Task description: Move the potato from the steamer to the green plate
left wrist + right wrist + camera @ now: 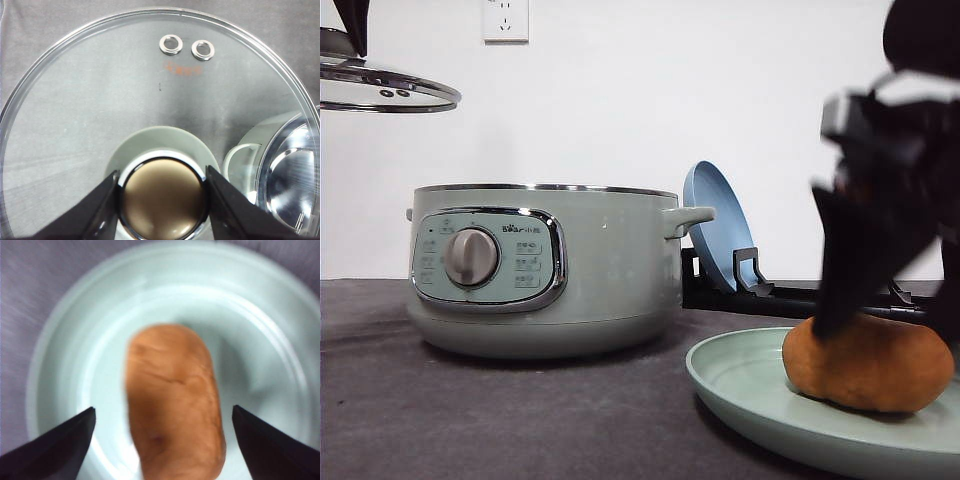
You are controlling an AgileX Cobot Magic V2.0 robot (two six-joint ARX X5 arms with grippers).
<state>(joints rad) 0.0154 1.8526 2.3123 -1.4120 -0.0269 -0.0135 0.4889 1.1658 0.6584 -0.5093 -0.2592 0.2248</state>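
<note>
My right gripper (895, 290) is a dark blur in the front view, and it hides the top of the potato (868, 365). The green plate (760, 400) runs off the picture's edge. The wrist picture of the potato (172, 400) is fuzzy.
</note>
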